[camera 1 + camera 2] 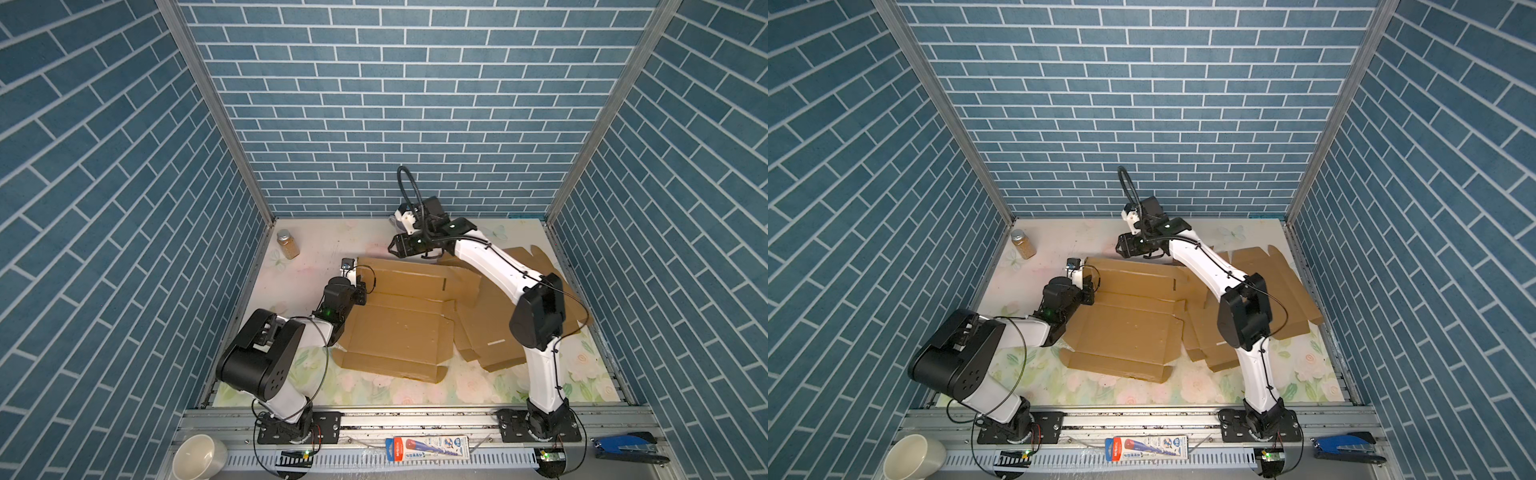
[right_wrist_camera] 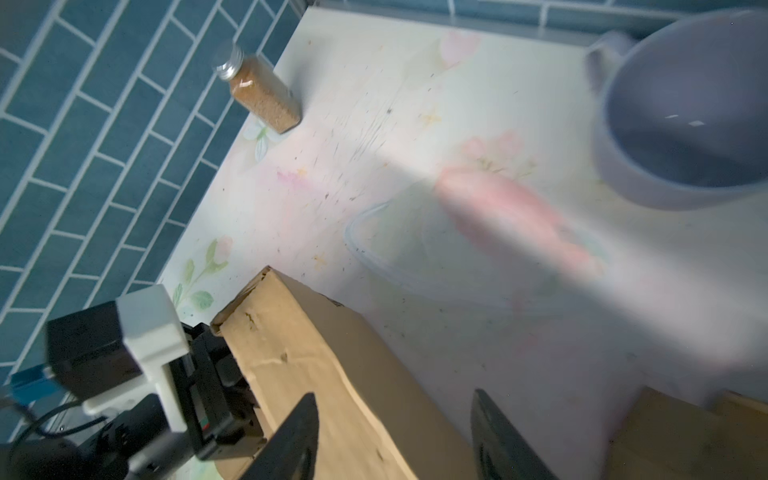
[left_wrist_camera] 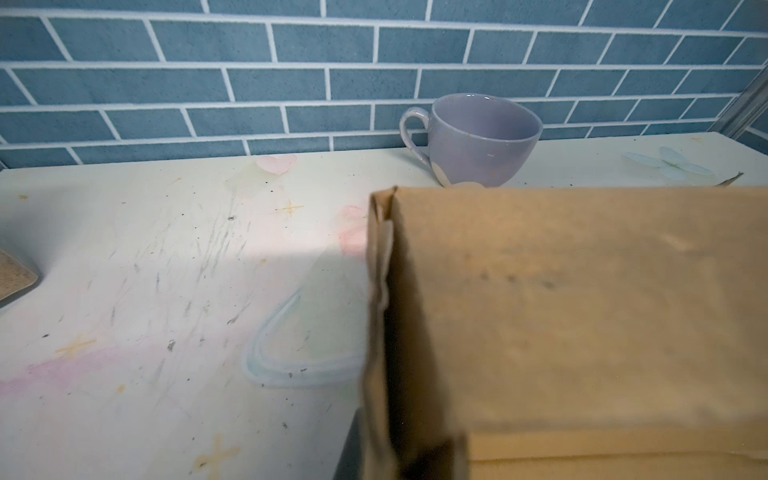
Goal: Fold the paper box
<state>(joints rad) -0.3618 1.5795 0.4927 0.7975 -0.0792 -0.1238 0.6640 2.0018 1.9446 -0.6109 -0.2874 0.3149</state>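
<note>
Fingers of the left gripper are sitting fully closed. As far as the close, partly blocked left wrist view allows, they are pinching the left end of the raised rear panel of the paper box. The right wrist view is showing this same gripper meeting the panel's near corner. Fingers of the right gripper are standing roughly half apart with nothing between them, and they are hovering above the far edge of that panel, clear of the cardboard. The box itself is lying mostly flat on the middle of the floral table, its base and front flaps spread toward the robot and only the rear panel tilting upward. More flat cardboard sheets are lying overlapped against the box's right side, beneath the right arm. A spice jar is standing upright near the far left corner of the table, well apart from the box. A lilac cup is standing by the back wall beyond the raised panel. Blue brick-patterned walls are enclosing the table on three sides.
</note>
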